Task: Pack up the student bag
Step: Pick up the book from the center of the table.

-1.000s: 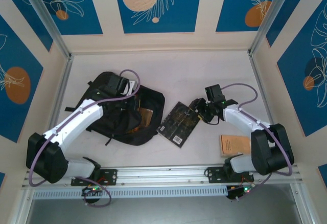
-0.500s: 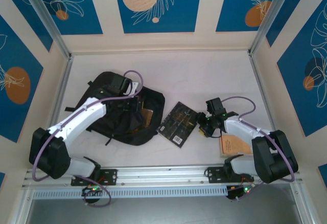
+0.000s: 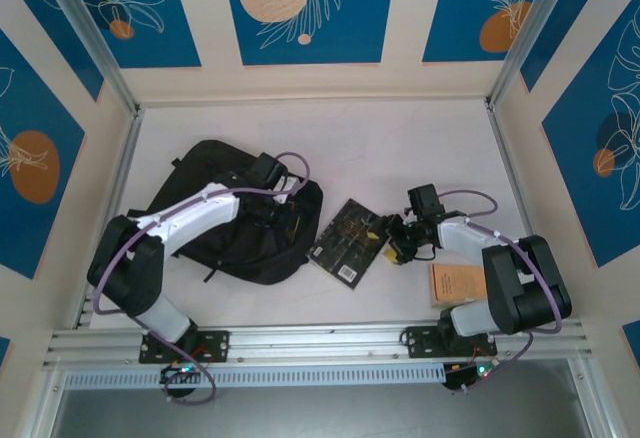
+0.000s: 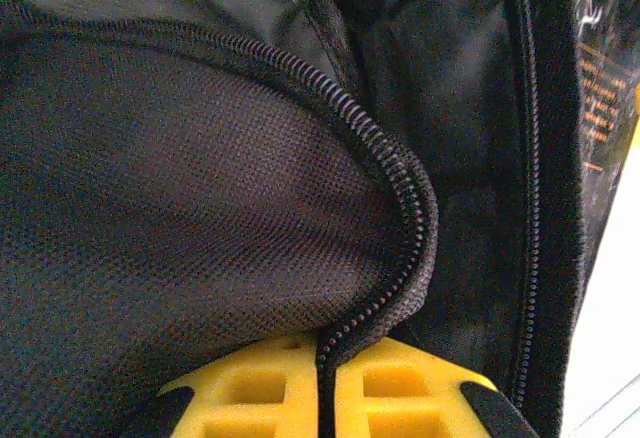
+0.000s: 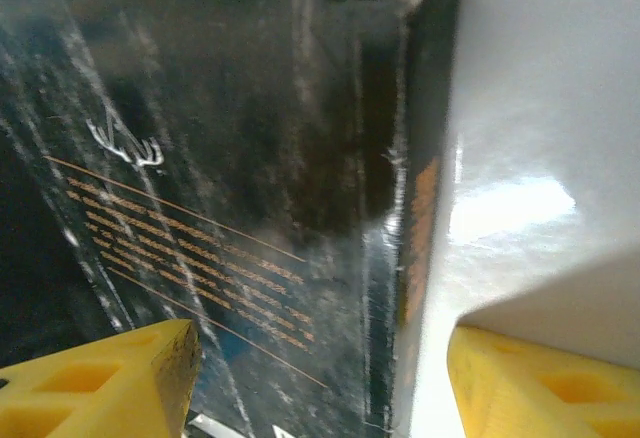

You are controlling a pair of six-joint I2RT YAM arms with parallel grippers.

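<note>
Left gripper (image 4: 325, 383) has swung across the student bag (image 3: 245, 258), lying left on the table (image 3: 420, 138), now pinched tight on its zipper edge (image 4: 400, 178). Right gripper (image 5: 320, 358) dropped closer, spread wide over the black book (image 3: 350, 243) edge.

Bare table (image 3: 400, 138) is lying open along the far side and the far right. The student bag (image 3: 240, 258) is filling the left half, with the left arm (image 3: 190, 213) crossing over it. The black book (image 3: 348, 243) is blocking the centre lane, the right gripper (image 3: 396, 246) straddling its right edge with jaws apart. A tan book (image 3: 460, 283) is occupying the near right.
</note>
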